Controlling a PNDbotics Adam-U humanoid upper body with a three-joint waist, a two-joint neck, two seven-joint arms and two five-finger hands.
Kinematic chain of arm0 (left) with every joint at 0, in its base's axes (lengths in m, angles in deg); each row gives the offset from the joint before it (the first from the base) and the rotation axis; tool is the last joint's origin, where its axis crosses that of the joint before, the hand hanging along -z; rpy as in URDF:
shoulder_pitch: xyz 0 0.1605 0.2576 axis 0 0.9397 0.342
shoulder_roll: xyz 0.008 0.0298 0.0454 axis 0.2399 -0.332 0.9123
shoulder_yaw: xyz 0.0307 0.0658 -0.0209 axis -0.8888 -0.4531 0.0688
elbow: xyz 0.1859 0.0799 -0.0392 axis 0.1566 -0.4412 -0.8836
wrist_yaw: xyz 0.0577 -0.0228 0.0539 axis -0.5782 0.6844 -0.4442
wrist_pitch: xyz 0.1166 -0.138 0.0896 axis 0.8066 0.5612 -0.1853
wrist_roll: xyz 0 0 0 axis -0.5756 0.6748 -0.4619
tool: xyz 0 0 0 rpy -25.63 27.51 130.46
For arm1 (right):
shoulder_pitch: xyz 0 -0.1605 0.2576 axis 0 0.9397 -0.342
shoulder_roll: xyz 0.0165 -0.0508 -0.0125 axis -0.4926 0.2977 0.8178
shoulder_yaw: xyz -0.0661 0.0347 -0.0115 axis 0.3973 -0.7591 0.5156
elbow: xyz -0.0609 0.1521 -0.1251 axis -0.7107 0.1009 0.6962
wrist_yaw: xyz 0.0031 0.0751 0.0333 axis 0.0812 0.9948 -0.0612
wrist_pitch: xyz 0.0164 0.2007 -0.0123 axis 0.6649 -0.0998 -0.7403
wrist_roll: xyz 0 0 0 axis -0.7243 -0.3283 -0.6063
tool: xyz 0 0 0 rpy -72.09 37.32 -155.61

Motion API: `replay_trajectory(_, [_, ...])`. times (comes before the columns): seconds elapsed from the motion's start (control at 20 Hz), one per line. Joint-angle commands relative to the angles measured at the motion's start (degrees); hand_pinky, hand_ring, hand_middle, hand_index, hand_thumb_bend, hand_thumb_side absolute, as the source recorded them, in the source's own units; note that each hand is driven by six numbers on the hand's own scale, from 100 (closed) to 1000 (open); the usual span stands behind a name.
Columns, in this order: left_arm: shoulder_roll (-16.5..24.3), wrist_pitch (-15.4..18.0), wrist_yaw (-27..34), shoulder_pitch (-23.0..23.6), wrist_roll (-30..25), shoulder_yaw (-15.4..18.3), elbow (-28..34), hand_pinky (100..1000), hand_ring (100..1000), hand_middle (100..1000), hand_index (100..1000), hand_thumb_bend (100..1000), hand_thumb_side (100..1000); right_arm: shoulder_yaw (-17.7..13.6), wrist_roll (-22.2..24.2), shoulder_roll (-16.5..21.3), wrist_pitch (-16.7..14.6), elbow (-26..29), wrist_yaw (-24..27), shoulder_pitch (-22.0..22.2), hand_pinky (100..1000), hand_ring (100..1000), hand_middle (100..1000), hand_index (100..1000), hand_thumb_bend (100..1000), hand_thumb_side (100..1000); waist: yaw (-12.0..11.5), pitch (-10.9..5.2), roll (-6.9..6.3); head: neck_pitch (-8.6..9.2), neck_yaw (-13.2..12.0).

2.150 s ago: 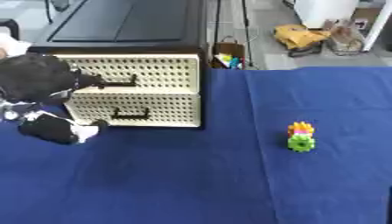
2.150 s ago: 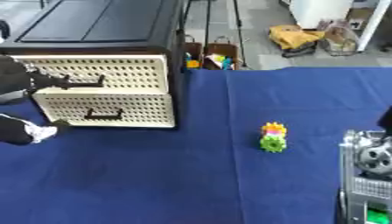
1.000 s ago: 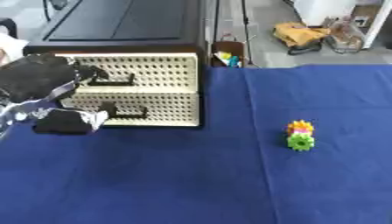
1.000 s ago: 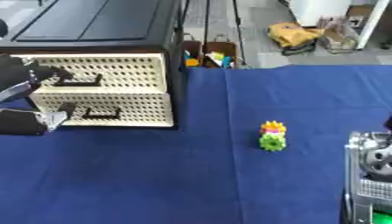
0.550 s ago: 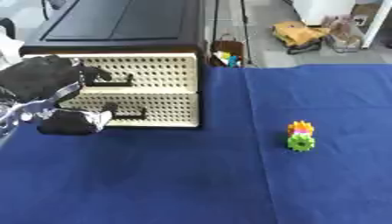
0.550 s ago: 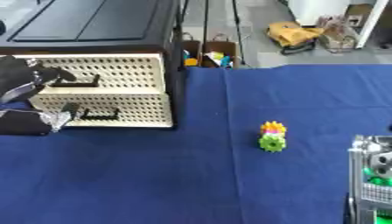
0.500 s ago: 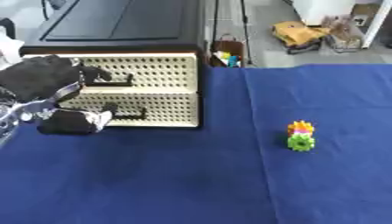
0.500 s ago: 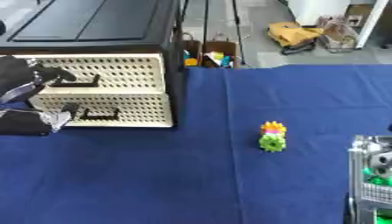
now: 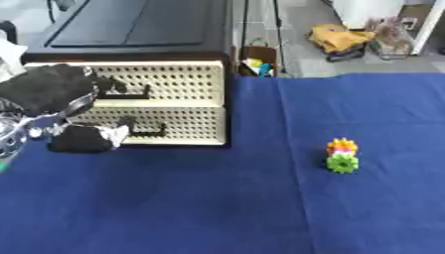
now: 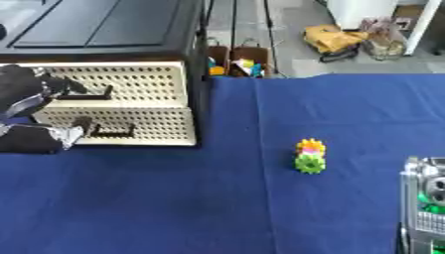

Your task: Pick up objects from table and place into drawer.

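A cream perforated drawer unit (image 9: 187,106) stands at the table's back left, both drawers closed. My left hand (image 9: 48,92), black, hangs in front of it. Its fingers (image 9: 106,85) reach toward the upper drawer's black handle (image 9: 132,94), and its thumb (image 9: 87,140) sits left of the lower handle (image 9: 149,133). Contact with either handle cannot be made out. A small stacked toy (image 9: 341,155), yellow and pink over green, stands on the blue cloth to the right. Only a silver-grey part of my right hand (image 10: 426,198) shows, at the lower right of the right eye view.
The blue tablecloth (image 9: 217,208) covers the whole table. A black flat top (image 9: 130,25) caps the drawer unit. Beyond the far edge are a box with colourful items (image 9: 255,62) and a yellow bag (image 9: 343,37) on the floor.
My left hand has shifted a little to the right, closer to the drawer fronts. The right hand has sunk slightly lower in the view. The toy has not moved.
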State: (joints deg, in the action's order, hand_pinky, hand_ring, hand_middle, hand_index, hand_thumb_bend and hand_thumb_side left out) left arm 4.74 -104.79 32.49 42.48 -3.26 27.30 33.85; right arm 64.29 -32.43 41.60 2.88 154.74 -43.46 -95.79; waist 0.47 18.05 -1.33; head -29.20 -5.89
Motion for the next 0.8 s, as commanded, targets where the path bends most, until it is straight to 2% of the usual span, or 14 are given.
replay_trajectory(0.05, [1.90,-0.72,-0.80,-1.13,-0.31,0.43,0.72,100,100,113,883,176,767,0.15,0.13,0.85,0.13,0.87,0.38,-1.00,663,532,482,755,100,1000,0.10,-0.87,-0.12,0.79,-0.27])
replay_trajectory(0.8, [1.72,-2.91,-1.63,-1.68,-3.14,0.47,0.72,100,100,103,904,175,770,0.17,0.51,1.04,0.19,0.87,0.88,-1.34,665,533,479,755,100,1000,0.73,-0.21,-0.05,2.00,-0.69])
